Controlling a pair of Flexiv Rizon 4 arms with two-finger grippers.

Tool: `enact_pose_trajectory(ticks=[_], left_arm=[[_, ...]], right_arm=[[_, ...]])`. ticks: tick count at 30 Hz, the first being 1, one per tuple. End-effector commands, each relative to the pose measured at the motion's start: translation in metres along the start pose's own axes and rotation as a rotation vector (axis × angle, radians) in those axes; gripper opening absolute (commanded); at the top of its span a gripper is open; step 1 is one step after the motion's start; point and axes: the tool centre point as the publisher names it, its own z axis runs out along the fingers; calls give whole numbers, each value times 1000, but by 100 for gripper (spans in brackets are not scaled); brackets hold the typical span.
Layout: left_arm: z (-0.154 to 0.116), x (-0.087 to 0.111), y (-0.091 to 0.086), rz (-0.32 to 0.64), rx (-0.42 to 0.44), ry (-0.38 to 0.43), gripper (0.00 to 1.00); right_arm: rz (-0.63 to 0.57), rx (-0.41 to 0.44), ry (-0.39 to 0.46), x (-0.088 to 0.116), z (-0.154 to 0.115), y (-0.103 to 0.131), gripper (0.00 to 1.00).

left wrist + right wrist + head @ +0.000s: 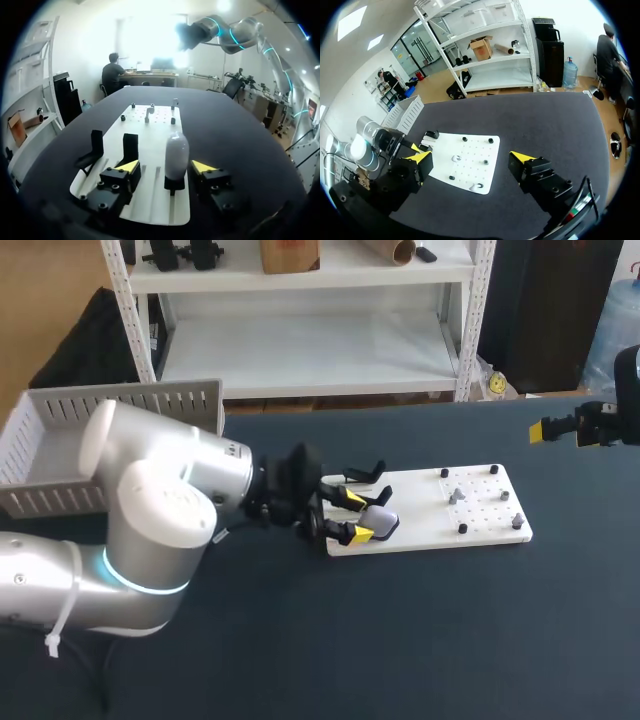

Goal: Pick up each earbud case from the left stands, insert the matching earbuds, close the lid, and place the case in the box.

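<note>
A white earbud case (176, 155) stands upright on a black stand at the near end of the white board (155, 200). It sits between the fingers of my left gripper (165, 167), closer to one finger, with a gap on both sides; the gripper is open. From above, the case (378, 523) lies between the two yellow tips of the left gripper (358, 516). Two empty black stands (366, 475) are beside it. Small grey earbud pieces (457, 496) rest among black pegs at the board's far end. My right gripper (560, 430) hangs open, high over the table's right side, and is empty (471, 157).
A grey slotted box (110, 430) stands at the table's back left, behind my left arm. The board (430, 505) lies in the middle of the dark table (400, 640). Black pegs (123, 118) stick up from the board's far half.
</note>
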Motion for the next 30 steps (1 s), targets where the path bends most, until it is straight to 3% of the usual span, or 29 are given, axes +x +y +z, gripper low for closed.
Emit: enact_pose_trajectory(ticks=[1,18,23,26,30], left_arm=[[7,-1,2,7,12,-7,58],[18,-2,0,16,49,-31,47],[18,-2,-1,19,52,-37,29],[18,-2,-3,20,54,-43,2],[17,-1,-4,20,56,-51,0]], right_arm=[[-1,-1,1,0,0,0,100],[-1,-1,1,0,0,0,100],[-1,-1,1,0,0,0,100],[-1,-1,1,0,0,0,100],[-1,-1,1,0,0,0,100]])
